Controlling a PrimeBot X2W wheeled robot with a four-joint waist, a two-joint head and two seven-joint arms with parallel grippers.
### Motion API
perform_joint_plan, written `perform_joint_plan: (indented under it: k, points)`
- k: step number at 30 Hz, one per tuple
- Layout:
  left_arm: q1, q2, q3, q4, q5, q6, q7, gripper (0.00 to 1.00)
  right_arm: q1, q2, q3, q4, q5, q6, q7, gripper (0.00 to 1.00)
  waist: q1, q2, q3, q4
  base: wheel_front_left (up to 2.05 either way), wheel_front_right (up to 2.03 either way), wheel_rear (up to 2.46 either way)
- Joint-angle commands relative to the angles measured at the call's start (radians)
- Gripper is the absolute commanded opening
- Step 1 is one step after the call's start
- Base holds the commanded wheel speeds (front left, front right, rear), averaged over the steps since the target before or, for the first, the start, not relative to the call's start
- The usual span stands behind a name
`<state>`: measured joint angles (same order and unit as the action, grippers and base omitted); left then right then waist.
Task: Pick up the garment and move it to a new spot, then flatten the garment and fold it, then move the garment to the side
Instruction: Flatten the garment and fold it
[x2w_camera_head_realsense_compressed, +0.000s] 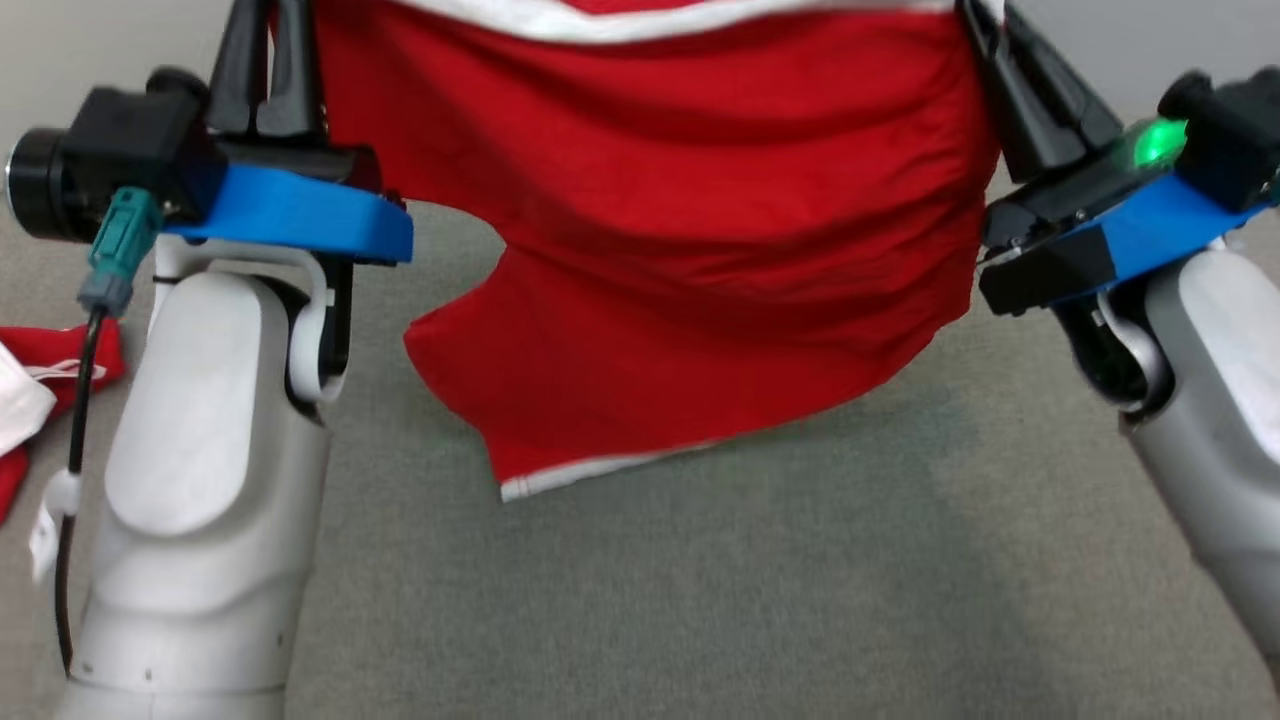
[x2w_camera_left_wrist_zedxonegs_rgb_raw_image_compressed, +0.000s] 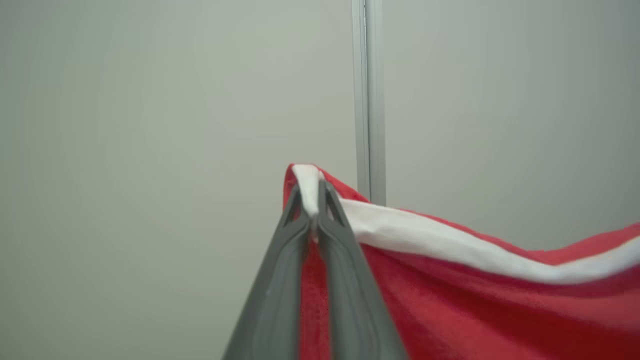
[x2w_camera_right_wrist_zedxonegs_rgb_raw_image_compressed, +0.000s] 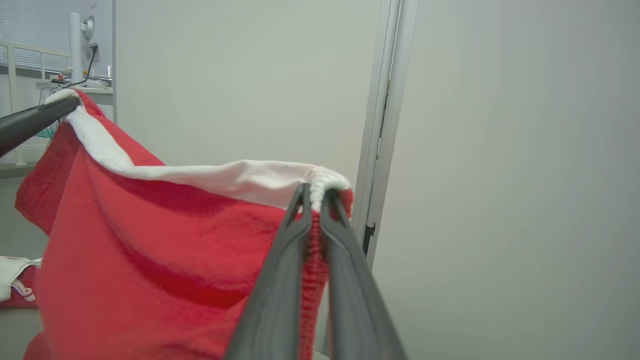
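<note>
A red garment with white trim hangs in the air above the grey table, stretched between both grippers. My left gripper is shut on one corner of its white band. My right gripper is shut on the other corner of that band. In the head view the left fingers rise at the upper left and the right fingers at the upper right, their tips cut off by the frame's top edge. The garment's lower hem hangs free just above the surface.
Another red and white cloth lies at the table's left edge. A pale wall with a door frame stands behind. A desk with a monitor shows far off in the right wrist view.
</note>
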<state>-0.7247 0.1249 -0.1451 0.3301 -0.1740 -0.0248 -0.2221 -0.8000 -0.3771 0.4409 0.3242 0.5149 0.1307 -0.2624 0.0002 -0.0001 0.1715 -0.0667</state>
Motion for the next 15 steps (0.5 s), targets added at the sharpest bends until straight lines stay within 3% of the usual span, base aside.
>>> perform_joint_plan:
  k: [1,10,15]
  points:
    - [-0.044,0.0,-0.005,0.023,0.01,0.009,-0.001,0.0,-0.056,-0.009,0.004,0.019,-0.012,0.0,-0.004,0.0,-0.0002,0.0001,0.059,0.032,0.0,0.0,0.0]
    - [-0.385,-0.028,0.0,0.158,0.061,0.078,-0.043,0.0,-0.358,-0.028,-0.057,0.088,-0.171,0.0,-0.003,0.0,-0.0002,0.0001,0.205,0.067,0.0,0.0,0.0]
    - [-0.345,-0.056,-0.001,0.153,0.042,0.077,-0.043,0.0,-0.34,-0.022,-0.087,0.082,-0.245,0.0,-0.003,0.0,-0.0002,0.0001,0.231,0.089,0.0,0.0,0.0]
